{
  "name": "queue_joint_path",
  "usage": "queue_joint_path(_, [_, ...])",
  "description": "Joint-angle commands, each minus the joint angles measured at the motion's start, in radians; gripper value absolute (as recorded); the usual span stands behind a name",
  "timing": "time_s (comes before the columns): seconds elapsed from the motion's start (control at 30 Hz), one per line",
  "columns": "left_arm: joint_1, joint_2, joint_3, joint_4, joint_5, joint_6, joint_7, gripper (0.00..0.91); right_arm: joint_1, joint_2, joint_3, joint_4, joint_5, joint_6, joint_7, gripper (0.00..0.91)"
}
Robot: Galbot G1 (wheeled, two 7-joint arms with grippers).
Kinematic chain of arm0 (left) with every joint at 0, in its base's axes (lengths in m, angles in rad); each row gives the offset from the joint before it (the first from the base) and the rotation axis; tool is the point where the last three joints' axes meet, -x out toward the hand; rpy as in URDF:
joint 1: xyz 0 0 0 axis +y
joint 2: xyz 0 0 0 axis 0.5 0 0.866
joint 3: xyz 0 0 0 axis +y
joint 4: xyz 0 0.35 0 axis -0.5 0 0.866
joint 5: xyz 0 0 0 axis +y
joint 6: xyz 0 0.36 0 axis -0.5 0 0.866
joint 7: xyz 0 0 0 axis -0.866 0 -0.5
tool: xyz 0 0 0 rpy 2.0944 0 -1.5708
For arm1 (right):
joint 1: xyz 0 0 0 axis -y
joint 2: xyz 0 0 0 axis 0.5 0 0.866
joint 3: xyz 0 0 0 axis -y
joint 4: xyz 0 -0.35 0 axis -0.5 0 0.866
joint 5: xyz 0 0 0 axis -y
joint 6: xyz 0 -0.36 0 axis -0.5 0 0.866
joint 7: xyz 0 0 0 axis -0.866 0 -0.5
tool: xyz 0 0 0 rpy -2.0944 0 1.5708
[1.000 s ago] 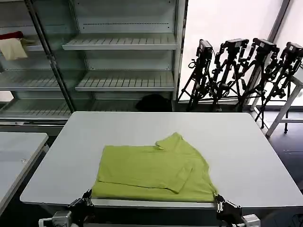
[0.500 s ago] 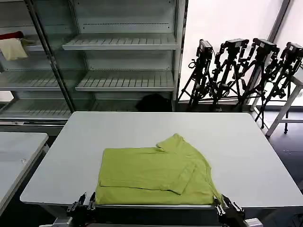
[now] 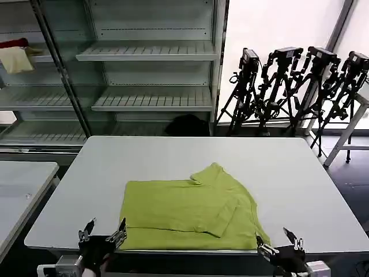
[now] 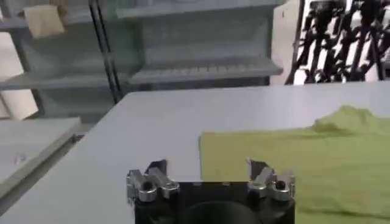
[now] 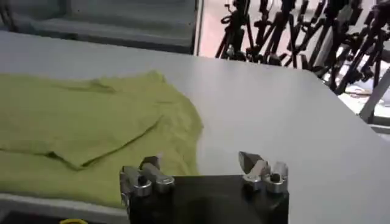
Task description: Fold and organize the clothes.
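Left gripper [image 3: 102,229] and right gripper [image 3: 279,240], both low, level, fingers spread, empty.

The head camera looks forward and down over the table [image 3: 288,173] toward the shelves [image 3: 150,52], while both wrist cameras sit low at the table's near edge, sharing the green T-shirt [image 3: 190,210].

Daylight, bright and even. The window [image 3: 277,34] behind the far right corner of the desk [image 3: 173,156] is blown out white; tripods [image 3: 294,86] stand dark against it. Desk top pale, with no hard shadows. Wrist views soft: the shelving [image 4: 201,49] past the far edge is blurred.
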Motion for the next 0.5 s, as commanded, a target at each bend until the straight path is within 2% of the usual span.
queue_joint_path(0.03, [-0.219, 0.066, -0.056, 0.07, -0.179, 0.018, 0.171, 0.907, 0.356, 0.006, -0.034, -0.113, 0.033, -0.008, -0.106, 0.907])
queue_joint_path(0.13, [-0.284, 0.075, -0.046, 0.154, -0.18, -0.008, 0.248, 0.907, 0.519, 0.018, -0.097, -0.224, 0.05, 0.012, -0.156, 0.907])
queue_joint_path(0.2, [-0.325, 0.077, -0.039, 0.19, -0.181, -0.011, 0.28, 0.907, 0.58, 0.024, -0.13, -0.268, 0.061, 0.011, -0.168, 0.907])
queue_joint_path(0.23, [-0.351, 0.077, -0.03, 0.225, -0.183, -0.016, 0.314, 0.907, 0.665, 0.03, -0.184, -0.341, 0.08, 0.009, -0.182, 0.907])
queue_joint_path(0.37, [-0.445, 0.07, 0.014, 0.314, -0.186, -0.009, 0.352, 0.907, 0.867, 0.064, -0.337, -0.493, 0.073, 0.004, -0.191, 0.907])
queue_joint_path(0.5, [-0.543, 0.061, 0.057, 0.4, -0.195, 0.021, 0.365, 0.907, 1.006, 0.112, -0.427, -0.632, 0.072, -0.011, -0.212, 0.907])
